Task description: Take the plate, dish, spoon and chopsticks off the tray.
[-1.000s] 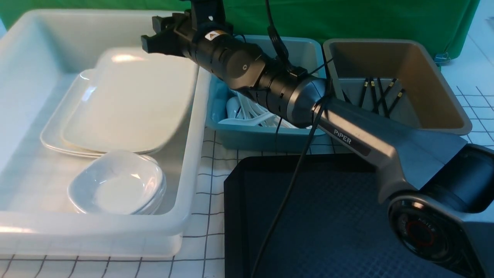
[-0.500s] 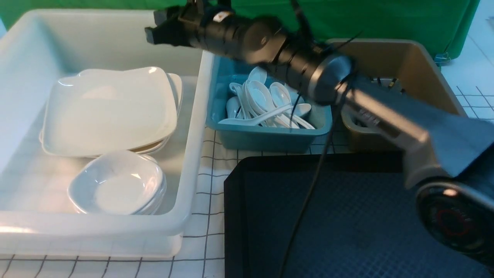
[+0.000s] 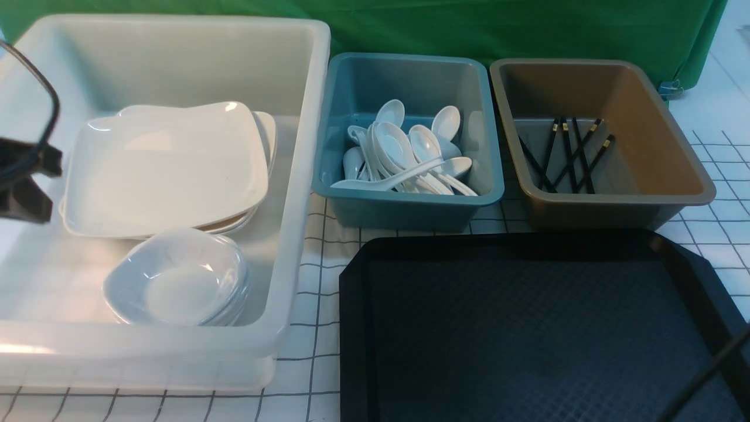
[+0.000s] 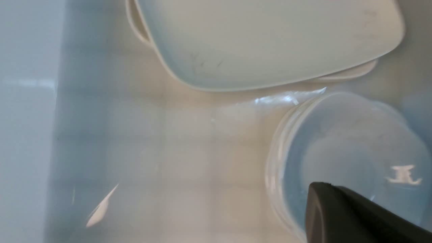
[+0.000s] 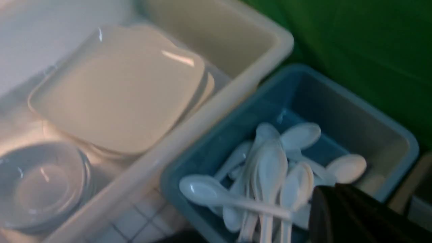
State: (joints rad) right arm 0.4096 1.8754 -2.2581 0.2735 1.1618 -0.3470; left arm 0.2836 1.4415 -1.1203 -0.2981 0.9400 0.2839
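Note:
The black tray (image 3: 527, 328) lies bare at the front right. A white plate (image 3: 164, 167) tops a stack inside the big white tub (image 3: 304, 146), with small stacked dishes (image 3: 181, 281) in front of it. Several spoons (image 3: 404, 152) fill the teal tub (image 3: 410, 208), and chopsticks (image 3: 565, 155) lie in the brown tub (image 3: 662, 152). My left gripper (image 4: 319, 189) is shut and empty, hovering over the left side of the white tub. My right gripper (image 5: 324, 194) is shut and empty outside the front view.
A dark part of my left arm (image 3: 23, 187) and its cable show at the left edge over the white tub. A green cloth hangs behind the tubs. The table has a white gridded cover (image 3: 319, 281). A thin cable crosses the tray's front right corner.
The plate has dropped flat onto the stack in the white tub. My right arm has pulled back out of the front view, and its jaws have closed.

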